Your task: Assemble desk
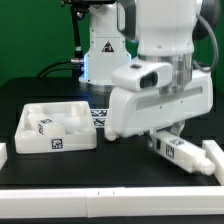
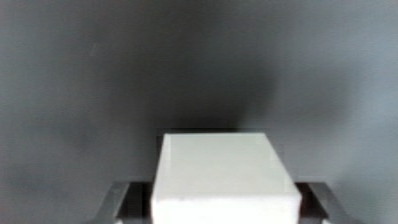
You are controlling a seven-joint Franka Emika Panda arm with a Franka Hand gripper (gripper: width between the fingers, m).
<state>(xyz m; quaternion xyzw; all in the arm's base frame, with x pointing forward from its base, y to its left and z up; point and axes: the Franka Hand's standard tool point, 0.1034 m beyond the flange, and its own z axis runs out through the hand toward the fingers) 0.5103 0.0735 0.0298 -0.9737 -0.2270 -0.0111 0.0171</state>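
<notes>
The desk's rimmed white panel [image 1: 30,140] lies on the black table at the exterior view's left, with tags on its side and white pieces resting inside it. At the exterior view's right a white desk leg [image 1: 180,152] with a tag lies on the table. My gripper [image 1: 163,140] is down over that leg's left end, mostly hidden by the white hand. In the wrist view the leg [image 2: 222,170] fills the space between my fingers [image 2: 121,205], which stand against both of its sides. My gripper [image 2: 222,205] is shut on it.
Another white part [image 1: 213,157] lies just past the held leg at the exterior view's right edge. The marker board [image 1: 100,116] lies just right of the panel near the robot's base [image 1: 100,60]. A white piece [image 1: 3,158] sits at the table's left edge.
</notes>
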